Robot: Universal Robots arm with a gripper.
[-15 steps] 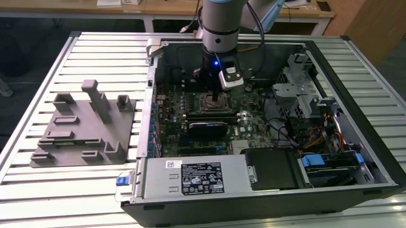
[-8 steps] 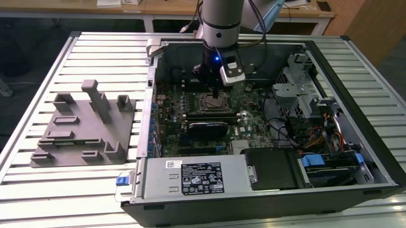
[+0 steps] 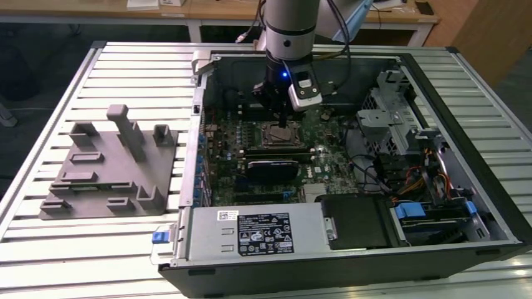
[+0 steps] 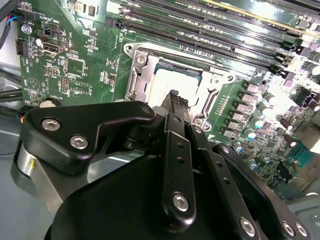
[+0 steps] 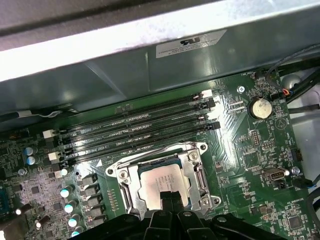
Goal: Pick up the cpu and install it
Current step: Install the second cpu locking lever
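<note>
- Slatted metal table (image 3: 124,68): pale, ribbed top, carrying everything below.
- Computer case (image 3: 432,81): black, lying open on the table toward the exterior view's right; a labelled silver power supply (image 3: 249,232) sits at its near end and a drive cage with orange cables (image 3: 420,184) on the exterior view's right.
- Grey fixture block (image 3: 104,171): plastic, with upright posts, on the table just beside the case on the exterior view's left.
- Robot arm (image 3: 287,25): silver column coming straight down into the open case, a small blue light lit near its wrist.
- Motherboard (image 3: 320,134): green, flat on the case floor; four long black memory slots (image 5: 140,127) run beside the socket, and a round coin battery (image 5: 259,106) sits off to one side.
- Black card-like part (image 3: 270,168): standing on the motherboard, near the socket.
- Socket frame (image 5: 197,172): silver metal bracket, open, surrounding the chip.
- Gripper (image 5: 169,199): black linkage fingers drawn close together, tips directly over the socket and at or just above the chip's top; they do not pinch it.
- Cpu (image 5: 160,180): small square, pale silver-grey top, lying flat inside the socket frame, partly covered by the fingertips in both wrist views.
</note>
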